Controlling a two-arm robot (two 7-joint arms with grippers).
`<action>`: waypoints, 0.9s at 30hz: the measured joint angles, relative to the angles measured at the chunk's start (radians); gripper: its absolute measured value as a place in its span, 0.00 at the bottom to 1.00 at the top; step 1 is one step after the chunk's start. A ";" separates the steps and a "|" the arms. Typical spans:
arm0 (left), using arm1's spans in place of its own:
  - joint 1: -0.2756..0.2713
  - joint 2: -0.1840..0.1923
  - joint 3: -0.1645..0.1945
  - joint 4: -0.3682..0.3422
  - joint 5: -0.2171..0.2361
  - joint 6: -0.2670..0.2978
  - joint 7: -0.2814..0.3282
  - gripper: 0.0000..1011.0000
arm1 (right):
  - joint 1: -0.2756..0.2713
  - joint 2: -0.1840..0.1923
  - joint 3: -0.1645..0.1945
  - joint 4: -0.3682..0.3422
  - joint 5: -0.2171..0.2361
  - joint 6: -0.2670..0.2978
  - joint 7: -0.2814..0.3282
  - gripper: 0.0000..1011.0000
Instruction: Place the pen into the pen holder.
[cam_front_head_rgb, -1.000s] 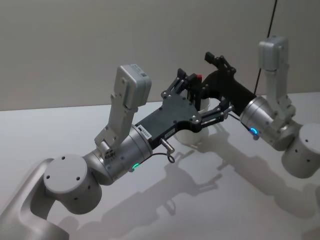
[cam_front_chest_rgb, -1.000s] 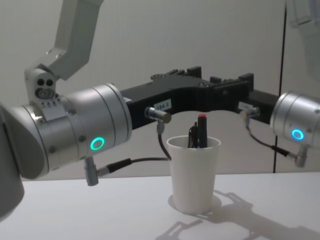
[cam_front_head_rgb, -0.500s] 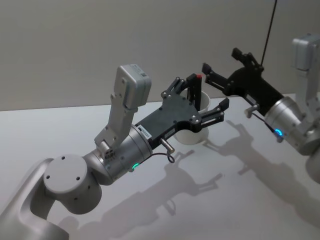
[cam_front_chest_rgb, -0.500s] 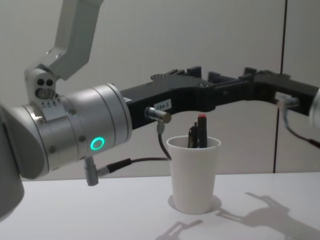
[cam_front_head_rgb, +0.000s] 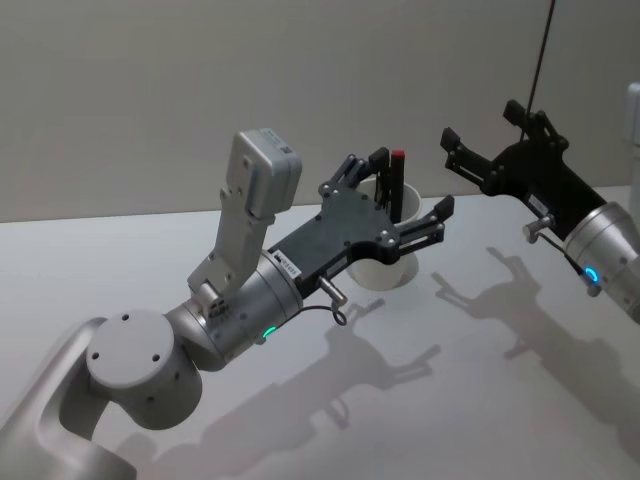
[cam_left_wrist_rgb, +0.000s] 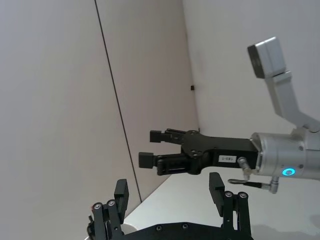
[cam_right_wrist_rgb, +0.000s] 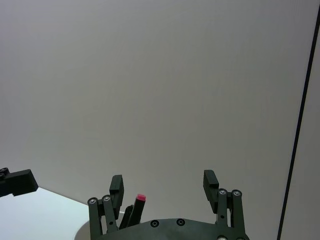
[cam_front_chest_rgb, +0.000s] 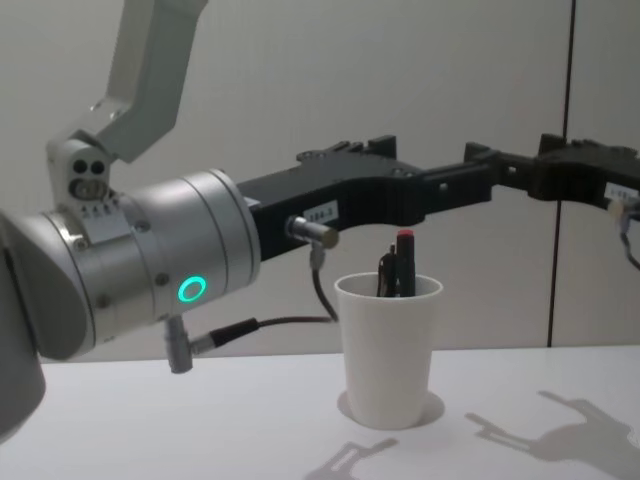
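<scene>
The pen (cam_front_chest_rgb: 403, 262) stands inside the pen holder (cam_front_chest_rgb: 388, 350), a plain white paper cup, with its red cap poking up above the rolled rim and a darker clip beside it. The cup sits upright on the white desk (cam_front_chest_rgb: 200, 420), toward the far side, near the grey wall (cam_front_head_rgb: 150, 90).

My left gripper (cam_front_head_rgb: 400, 195) hangs above the cup, just over its rim, with its fingers spread open on either side of the red pen tip and touching nothing. From the chest view, the black body of this gripper reaches across from my left arm (cam_front_chest_rgb: 130, 265), passing over the cup at a level above the pen's cap.

My right gripper (cam_front_head_rgb: 482, 140) is off to the right of the cup and higher, apart from the cup and from my left gripper. Its fingers are open and empty, pointing back toward the cup. In the left wrist view, it shows beyond my own left fingers (cam_left_wrist_rgb: 121, 195), held level in the air in front of the wall. In the right wrist view, the pen's red tip (cam_right_wrist_rgb: 140, 198) shows close beside one of my right fingers (cam_right_wrist_rgb: 115, 187).

Shadows of both grippers fall on the desk beside the cup.
</scene>
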 joint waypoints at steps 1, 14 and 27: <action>0.000 0.001 0.001 0.000 0.001 0.000 0.004 0.99 | -0.005 0.000 0.001 -0.004 -0.001 0.001 -0.003 0.99; 0.004 0.046 0.026 0.005 0.031 0.010 0.156 0.99 | -0.105 -0.002 0.032 -0.079 -0.039 0.030 -0.059 0.99; 0.008 0.097 0.053 0.010 0.064 0.020 0.327 0.99 | -0.228 -0.003 0.069 -0.170 -0.084 0.065 -0.126 0.99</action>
